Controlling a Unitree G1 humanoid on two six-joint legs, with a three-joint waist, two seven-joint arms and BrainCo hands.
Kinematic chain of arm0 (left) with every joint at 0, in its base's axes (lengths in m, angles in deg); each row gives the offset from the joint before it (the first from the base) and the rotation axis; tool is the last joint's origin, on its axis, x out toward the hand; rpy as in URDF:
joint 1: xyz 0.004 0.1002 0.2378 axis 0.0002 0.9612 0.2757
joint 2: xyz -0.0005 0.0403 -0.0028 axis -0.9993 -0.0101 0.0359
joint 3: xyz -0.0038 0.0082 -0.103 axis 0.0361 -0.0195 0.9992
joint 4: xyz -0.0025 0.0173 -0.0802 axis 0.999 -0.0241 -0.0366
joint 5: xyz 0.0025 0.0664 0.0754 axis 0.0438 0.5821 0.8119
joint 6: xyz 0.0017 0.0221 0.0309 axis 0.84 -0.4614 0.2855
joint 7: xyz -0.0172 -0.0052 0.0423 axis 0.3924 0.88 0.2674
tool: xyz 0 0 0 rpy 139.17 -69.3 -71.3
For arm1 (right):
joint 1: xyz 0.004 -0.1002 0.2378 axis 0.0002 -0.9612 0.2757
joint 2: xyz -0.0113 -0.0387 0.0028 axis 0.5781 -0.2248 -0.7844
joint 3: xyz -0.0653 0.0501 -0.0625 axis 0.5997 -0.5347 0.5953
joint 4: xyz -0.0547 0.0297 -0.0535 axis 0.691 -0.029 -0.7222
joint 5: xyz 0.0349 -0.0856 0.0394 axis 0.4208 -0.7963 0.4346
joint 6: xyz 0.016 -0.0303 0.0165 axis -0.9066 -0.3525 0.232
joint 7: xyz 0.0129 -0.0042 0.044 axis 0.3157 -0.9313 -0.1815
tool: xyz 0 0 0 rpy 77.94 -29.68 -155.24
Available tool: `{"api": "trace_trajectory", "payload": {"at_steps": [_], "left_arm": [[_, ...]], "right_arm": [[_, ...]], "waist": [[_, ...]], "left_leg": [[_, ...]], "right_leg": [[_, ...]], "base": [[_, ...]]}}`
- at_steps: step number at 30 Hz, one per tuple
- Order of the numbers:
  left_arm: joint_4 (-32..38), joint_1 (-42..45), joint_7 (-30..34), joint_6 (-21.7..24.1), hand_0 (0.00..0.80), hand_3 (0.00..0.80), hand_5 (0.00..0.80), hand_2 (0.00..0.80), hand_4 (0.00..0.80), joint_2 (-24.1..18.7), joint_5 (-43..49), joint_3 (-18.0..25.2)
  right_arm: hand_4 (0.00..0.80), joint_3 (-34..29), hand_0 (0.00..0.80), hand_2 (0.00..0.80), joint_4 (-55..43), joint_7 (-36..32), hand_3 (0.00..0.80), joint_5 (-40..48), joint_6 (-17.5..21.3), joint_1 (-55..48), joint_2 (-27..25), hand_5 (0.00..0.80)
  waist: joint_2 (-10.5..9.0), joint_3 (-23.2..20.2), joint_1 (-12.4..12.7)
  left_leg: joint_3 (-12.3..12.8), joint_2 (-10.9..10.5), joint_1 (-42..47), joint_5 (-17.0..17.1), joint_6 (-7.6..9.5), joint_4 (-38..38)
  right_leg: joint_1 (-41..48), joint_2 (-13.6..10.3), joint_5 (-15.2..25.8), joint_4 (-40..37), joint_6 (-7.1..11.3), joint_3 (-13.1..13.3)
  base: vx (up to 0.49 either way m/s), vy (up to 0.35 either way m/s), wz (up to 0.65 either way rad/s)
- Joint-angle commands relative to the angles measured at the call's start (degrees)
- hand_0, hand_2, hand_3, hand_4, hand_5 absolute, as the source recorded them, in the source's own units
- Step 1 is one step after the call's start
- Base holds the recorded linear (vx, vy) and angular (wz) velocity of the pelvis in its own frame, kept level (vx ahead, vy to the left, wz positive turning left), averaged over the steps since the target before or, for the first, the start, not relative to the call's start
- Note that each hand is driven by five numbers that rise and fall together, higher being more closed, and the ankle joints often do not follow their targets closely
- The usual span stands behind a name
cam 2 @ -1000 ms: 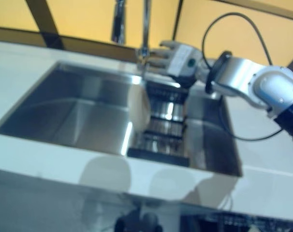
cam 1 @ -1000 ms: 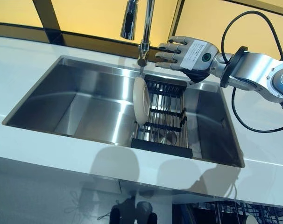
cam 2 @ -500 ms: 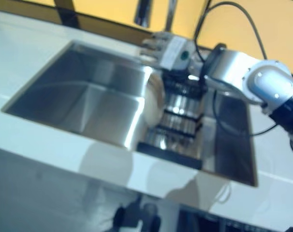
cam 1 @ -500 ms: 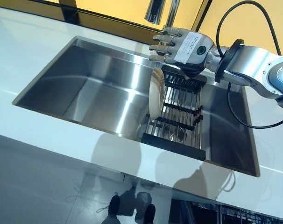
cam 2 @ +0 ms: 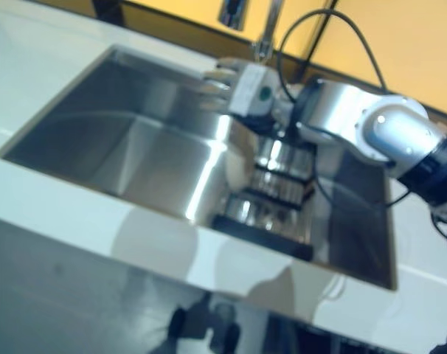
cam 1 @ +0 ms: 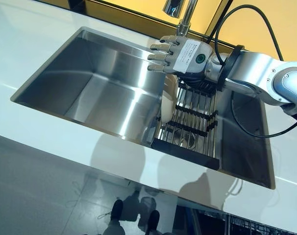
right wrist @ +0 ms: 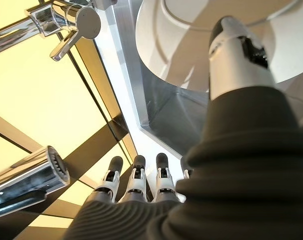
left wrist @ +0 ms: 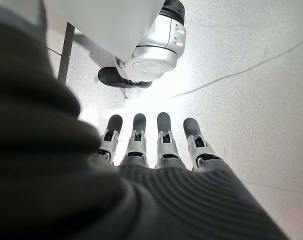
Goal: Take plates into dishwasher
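Silver-grey right arm [cam 1: 259, 73], black cable looped above; right hand [cam 1: 180, 55] (white label, green dot) silver-fingered, dark-tipped; left hand [left wrist: 156, 150] dark ribbed cover.

We see a white countertop [cam 1: 50, 132] holding a steel sink [cam 1: 89, 98]. A black rack [cam 1: 190, 125] sits at the sink's right, carrying an upright plate [cam 1: 168, 100].

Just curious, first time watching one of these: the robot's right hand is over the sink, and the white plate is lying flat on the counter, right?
Not quite. The right hand is over the sink, but the plate stands on edge in the black rack inside it, as the left eye view shows.
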Motion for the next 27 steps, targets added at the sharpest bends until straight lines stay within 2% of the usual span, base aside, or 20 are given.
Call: {"api": "trace_trajectory", "payload": {"at_steps": [1, 27], "left_arm": [[-0.8, -0.3, -0.2, 1.0, 0.0, 0.0, 0.0, 0.0, 0.0, -2.4, -1.0, 0.1], [-0.7, -0.8, -0.7, 2.1, 0.0, 0.0, 0.0, 0.0, 0.0, -2.6, -1.5, -0.5]], "right_arm": [[0.0, 0.5, 0.0, 0.0, 1.6, -0.6, 0.0, 1.1, -3.1, 4.3, -0.6, 0.0], [0.0, 1.1, 0.0, 0.0, 2.7, -2.6, 0.0, -1.3, -2.1, 1.9, 0.5, 0.0]], "waist": [[-1.85, -0.1, 1.8], [-2.04, 1.7, 1.9]], "left_leg": [[4.2, -1.3, 1.5, -4.1, 1.85, -0.3], [3.9, -1.3, 0.7, -3.9, 1.76, -0.3]], "right_leg": [[0.6, 0.9, -1.3, -0.1, 2.78, 0.2], [0.0, 1.1, -1.3, -0.1, 2.63, 0.2]], "base": [[0.0, 0.0, 0.0], [0.0, 0.0, 0.0]]}}
